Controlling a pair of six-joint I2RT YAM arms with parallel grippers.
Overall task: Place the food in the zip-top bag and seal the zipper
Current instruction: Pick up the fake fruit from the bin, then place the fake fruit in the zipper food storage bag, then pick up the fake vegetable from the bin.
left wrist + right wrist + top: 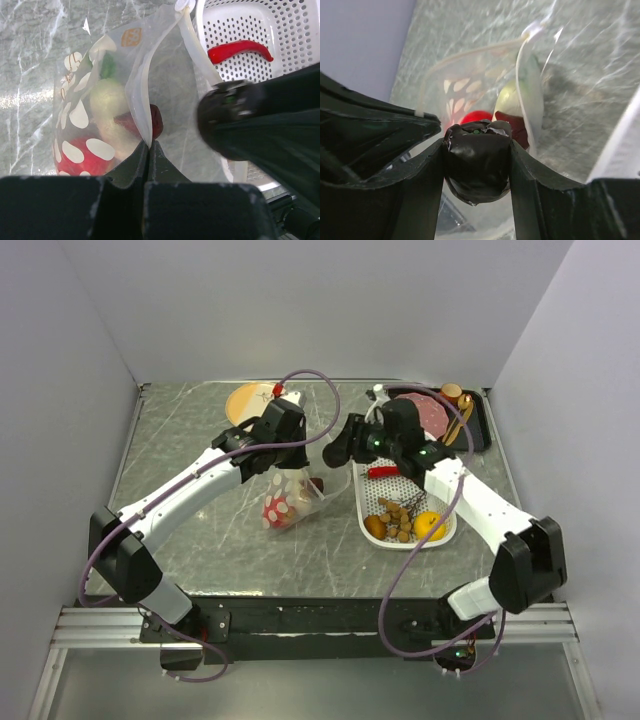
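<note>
Feeding the bag looks like the step in hand.

- Table [170, 450]: grey, marbled, beneath both grippers.
- White perforated basket [446, 531]: just beside the right gripper [476, 150], on its outer side. Yellow fruit [430, 525], brown nuts [396, 515] and a long red piece [240, 50] not yet moved.
- Zip-top bag [100, 115]: lies ahead of the left gripper [149, 150]. Jaws pinched tight on one lip, likely to prop the floppy mouth open.
- White-and-green vegetable [107, 100] and a dark red piece [156, 122]: already inside.
- Right gripper: jaws partway apart, clamped on a dark glossy lump [477, 167], probably an eggplant; cannot be sure. Bag mouth directly beyond its tips.
- Zipper [196, 44]: runs slack ahead of the left jaws, unsealed.
</note>
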